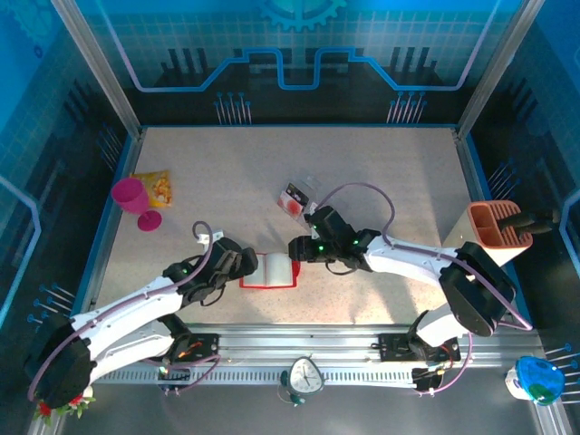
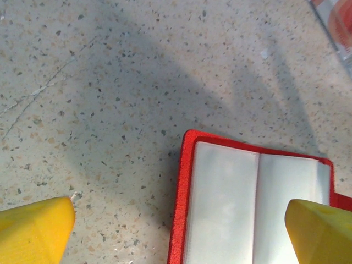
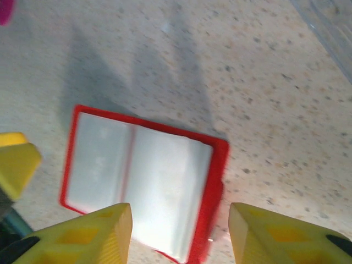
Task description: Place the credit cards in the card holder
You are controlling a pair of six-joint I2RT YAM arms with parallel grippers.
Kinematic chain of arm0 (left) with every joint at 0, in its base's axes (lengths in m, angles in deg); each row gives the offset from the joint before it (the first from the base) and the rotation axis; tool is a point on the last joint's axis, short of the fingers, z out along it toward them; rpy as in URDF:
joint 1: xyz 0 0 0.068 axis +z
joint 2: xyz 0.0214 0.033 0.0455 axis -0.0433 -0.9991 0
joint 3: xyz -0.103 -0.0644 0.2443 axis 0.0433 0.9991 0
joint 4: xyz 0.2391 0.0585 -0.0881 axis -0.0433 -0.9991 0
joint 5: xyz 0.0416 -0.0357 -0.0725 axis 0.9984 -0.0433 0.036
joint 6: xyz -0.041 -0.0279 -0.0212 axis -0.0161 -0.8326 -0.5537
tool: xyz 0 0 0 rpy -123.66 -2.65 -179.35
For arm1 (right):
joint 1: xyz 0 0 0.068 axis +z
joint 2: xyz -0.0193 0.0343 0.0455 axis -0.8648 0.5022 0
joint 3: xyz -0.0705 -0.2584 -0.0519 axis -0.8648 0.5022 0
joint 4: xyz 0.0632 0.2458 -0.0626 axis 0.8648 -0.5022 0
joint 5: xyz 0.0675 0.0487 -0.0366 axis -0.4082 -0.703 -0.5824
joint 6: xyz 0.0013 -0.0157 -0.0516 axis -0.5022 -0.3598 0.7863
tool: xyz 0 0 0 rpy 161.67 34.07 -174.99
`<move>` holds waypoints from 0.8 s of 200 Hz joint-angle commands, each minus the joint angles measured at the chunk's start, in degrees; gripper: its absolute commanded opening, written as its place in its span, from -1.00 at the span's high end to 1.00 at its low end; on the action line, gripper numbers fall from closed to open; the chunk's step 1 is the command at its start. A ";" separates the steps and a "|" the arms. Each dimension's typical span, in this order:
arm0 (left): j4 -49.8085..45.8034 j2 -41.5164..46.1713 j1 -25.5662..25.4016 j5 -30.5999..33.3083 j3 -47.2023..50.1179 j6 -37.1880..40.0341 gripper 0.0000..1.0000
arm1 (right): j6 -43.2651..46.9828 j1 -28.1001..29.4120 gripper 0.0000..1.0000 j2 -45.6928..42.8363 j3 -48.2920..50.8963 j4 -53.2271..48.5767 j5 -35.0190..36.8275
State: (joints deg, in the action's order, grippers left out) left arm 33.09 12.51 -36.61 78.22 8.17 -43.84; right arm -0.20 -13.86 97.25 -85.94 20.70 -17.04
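Card holder (image 1: 272, 270) lying open, credit cards (image 1: 295, 198) apart beyond it

Glossy red card holder (image 3: 146, 176), pale smooth inside; matt speckled stone-like table (image 2: 110, 82).

1. an open red wallet (image 3: 148, 181) is seen lying flat on the speckled table (image 3: 264, 110), pale inside turned up, its outline tilted in the frame.
2. the right gripper (image 3: 179, 212) is held over the wallet's near edge, its two yellow fingers (image 3: 93, 234) set apart, nothing clasped between them.
3. a further yellow fingertip (image 3: 16, 162) is seen at the left edge, just beside the wallet.
4. a clear plastic sleeve (image 3: 327, 25) is cut off at the top right corner.
5. soft shadows are cast on the table beyond the wallet.
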 commanded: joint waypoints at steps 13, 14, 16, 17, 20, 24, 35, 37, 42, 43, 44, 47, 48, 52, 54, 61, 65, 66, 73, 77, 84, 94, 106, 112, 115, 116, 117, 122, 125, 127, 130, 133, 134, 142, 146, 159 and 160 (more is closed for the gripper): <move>0.76 -2.10 0.46 -1.17 -1.35 1.13 -0.99 | 2.89 -0.59 0.03 4.45 0.30 -1.26 1.71; 0.73 -2.14 0.48 -1.19 -1.37 1.14 -0.99 | 2.89 -0.57 0.03 4.54 0.31 -1.20 1.72; 0.75 -2.25 0.46 -1.21 -1.46 1.15 -0.99 | 2.89 -0.61 0.04 4.71 0.27 -1.04 1.69; 0.72 -2.31 0.48 -1.21 -1.46 1.20 -0.99 | 2.89 -0.58 0.04 4.80 0.25 -1.00 1.67; 0.69 -2.47 0.49 -1.16 -1.51 1.19 -0.99 | 2.91 -0.58 0.05 5.12 0.10 -0.86 1.56; 0.66 -2.65 0.42 -1.20 -1.65 1.37 -0.99 | 2.92 -0.60 0.07 5.49 -0.09 -0.64 1.44; 0.52 -3.10 0.42 -1.24 -1.77 1.53 -0.99 | 2.94 -0.58 0.14 6.24 -0.38 -0.32 1.16; 0.52 -3.19 0.46 -1.22 -1.83 1.58 -0.98 | 2.91 -0.63 0.15 6.41 -0.52 -0.27 1.04; 0.47 -3.37 0.47 -1.30 -1.90 1.65 -0.98 | 2.98 -0.61 0.19 6.75 -0.64 -0.26 0.99; 0.45 -3.35 0.44 -1.30 -1.90 1.67 -0.99 | 2.98 -0.58 0.19 6.78 -0.65 -0.26 0.97; 0.44 -3.43 0.43 -1.30 -1.90 1.67 -0.99 | 2.98 -0.57 0.20 6.80 -0.69 -0.22 0.95; 0.49 -3.55 0.42 -1.33 -1.90 1.68 -0.99 | 2.99 -0.60 0.23 7.00 -0.73 -0.19 0.92; 0.46 -3.57 0.42 -1.36 -1.90 1.73 -0.99 | 2.99 -0.58 0.24 7.04 -0.74 -0.14 0.89; 0.55 -3.75 0.43 -1.35 -2.03 1.76 -0.99 | 2.96 -0.56 0.28 7.23 -0.71 -0.04 0.78; 0.59 -3.81 0.47 -1.42 -2.04 1.77 -0.99 | 2.98 -0.56 0.30 7.27 -0.73 -0.01 0.73; 0.65 -4.03 0.49 -1.53 -2.02 1.86 -0.99 | 3.05 -0.56 0.37 7.42 -0.74 0.09 0.50; 0.69 -4.15 0.44 -1.61 -2.07 1.86 -0.99 | 3.07 -0.66 0.43 7.51 -0.74 0.09 0.50; 0.74 -4.22 0.43 -1.63 -2.07 1.86 -0.99 | 3.07 -0.65 0.44 7.52 -0.70 0.09 0.50; 0.82 -4.51 0.43 -1.72 -2.08 1.88 -0.98 | 3.07 -0.65 0.54 7.45 -0.52 0.17 0.42; 0.95 -4.64 0.47 -1.78 -2.10 1.86 -0.99 | 3.11 -0.72 0.60 7.37 -0.38 0.18 0.35; 1.11 -4.96 0.49 -1.99 -2.08 1.86 -0.98 | 3.15 -0.87 0.73 7.18 0.05 0.36 0.26; 1.43 -5.30 0.45 -2.17 -2.08 1.91 -0.98 | 3.16 -1.06 0.88 6.76 0.58 0.41 0.31; 1.73 -5.72 0.42 -2.41 -2.08 1.95 -0.98 | 3.16 -1.46 1.00 6.02 1.24 0.44 0.40; 1.83 -6.03 0.42 -2.52 -2.10 1.91 -0.99 | 3.16 -1.67 1.00 5.63 1.60 0.44 0.42; 1.90 -6.13 0.46 -2.65 -2.08 1.90 -0.99 | 3.27 -1.82 1.00 5.47 1.75 0.44 0.39; 1.91 -6.14 0.44 -2.68 -2.08 1.92 -0.99 | 3.26 -1.89 1.00 5.40 1.82 0.44 0.41; 1.92 -6.19 0.43 -2.65 -2.08 1.93 -0.98 | 3.25 -1.93 1.00 5.31 1.90 0.44 0.41; 2.09 -6.36 0.46 -2.77 -2.08 1.94 -0.98 | 3.30 -2.19 1.00 4.95 2.17 0.44 0.45; 2.19 -6.46 0.49 -2.78 -2.08 1.99 -0.99 | 3.33 -2.29 1.00 4.73 2.35 0.42 0.46; 2.19 -6.56 0.44 -2.79 -2.08 1.98 -0.99 | 3.38 -2.40 1.00 4.60 2.45 0.39 0.45; 2.32 -6.65 0.44 -2.84 -2.08 2.02 -0.99 | 3.42 -2.52 1.00 4.46 2.54 0.36 0.50; 2.36 -6.74 0.49 -2.88 -2.08 2.03 -0.99 | 3.47 -2.76 1.00 4.13 2.70 0.31 0.47; 2.36 -6.75 0.45 -2.88 -2.08 2.03 -0.98 | 3.49 -2.80 1.00 4.07 2.74 0.29 0.49; 2.45 -6.95 0.48 -2.91 -2.08 2.03 -0.99 | 3.64 -3.14 1.00 3.47 3.07 0.15 0.51; 2.49 -7.02 0.42 -2.96 -2.10 2.03 -0.99 | 3.68 -3.31 1.00 3.17 3.24 0.03 0.50; 2.78 -7.25 0.45 -3.06 -2.01 2.03 -0.99 | 3.95 -3.91 1.00 2.13 3.74 -0.46 0.59; 2.79 -7.27 0.48 -3.06 -2.00 2.03 -0.98 | 3.95 -3.99 1.00 2.01 3.79 -0.49 0.63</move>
State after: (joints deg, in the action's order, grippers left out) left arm 34.86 5.87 -36.61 76.02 7.62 -43.29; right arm 2.57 -16.46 102.24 -83.16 21.40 -16.63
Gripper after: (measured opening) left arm 0.992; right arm 0.063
